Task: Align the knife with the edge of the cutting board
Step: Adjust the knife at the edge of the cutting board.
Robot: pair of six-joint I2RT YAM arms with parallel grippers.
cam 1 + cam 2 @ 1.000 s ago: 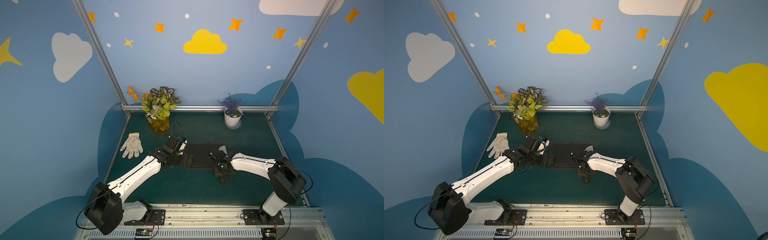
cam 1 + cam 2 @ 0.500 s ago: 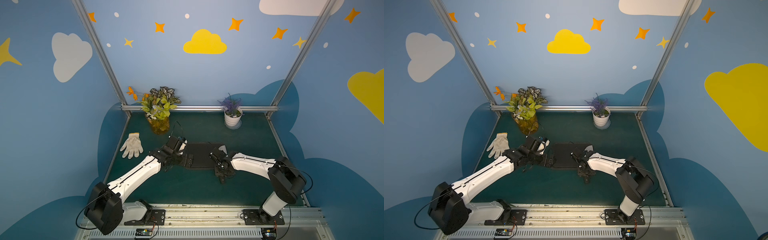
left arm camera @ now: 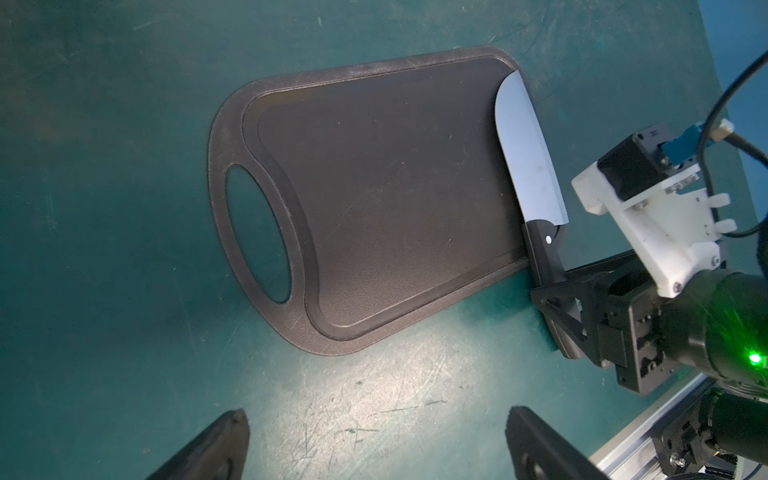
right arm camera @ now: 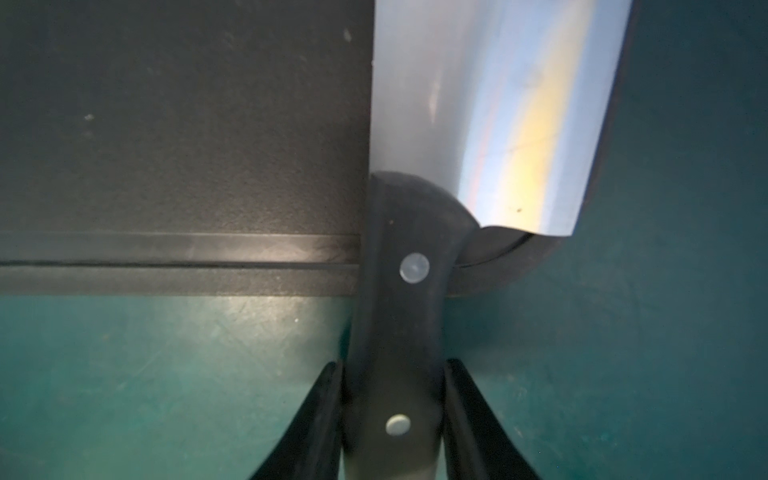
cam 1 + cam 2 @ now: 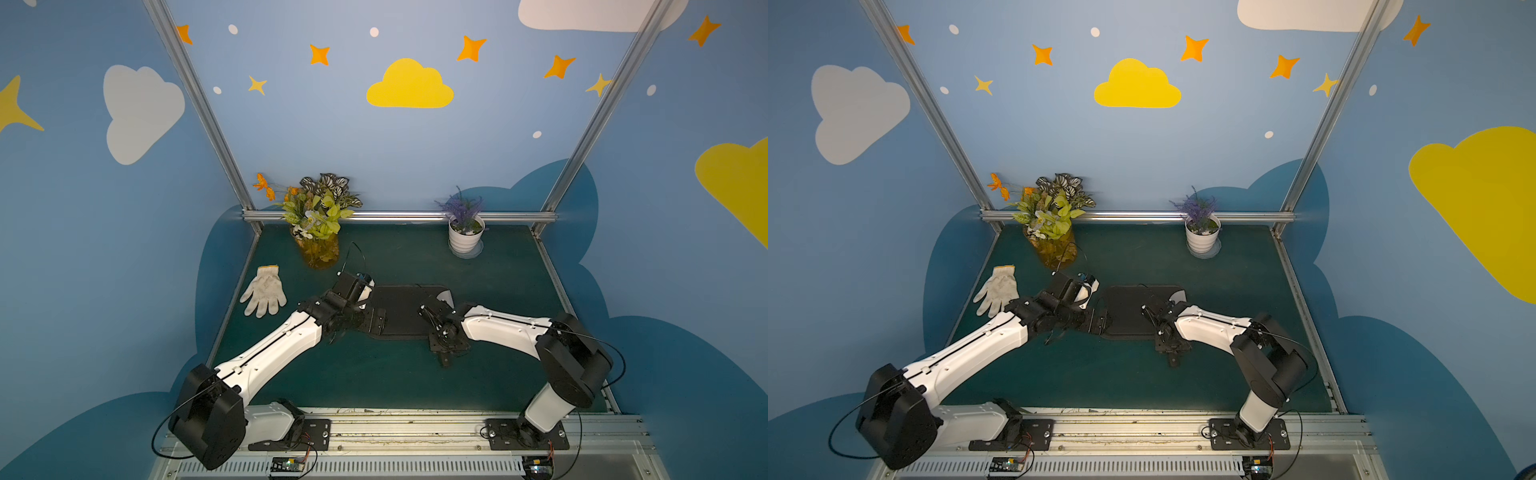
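- Blue walls (image 5: pixel 332 137) close the left, far and right sides, painted with two yellow clouds (image 5: pixel 409 85), white clouds (image 5: pixel 141 112), orange stars (image 5: pixel 471 48) and darker blue cloud shapes low down.
- Two aluminium posts (image 5: pixel 199 108) rise at the far corners, joined by a horizontal rail (image 5: pixel 395 216).
- The floor is a scuffed dark green mat (image 5: pixel 395 374), with a pale glare on it in the left wrist view.
- A metal track (image 5: pixel 415 430) runs along the near edge.

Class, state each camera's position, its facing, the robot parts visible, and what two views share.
Top views: overhead near the arm bases, facing the green table; left arm, right arm show.
Left wrist: above the flat black cutting board; open left gripper, right gripper show.
Right wrist: over the black-handled, silver-bladed knife; right gripper clamps it.
Shared: both wrist views show knife and board.
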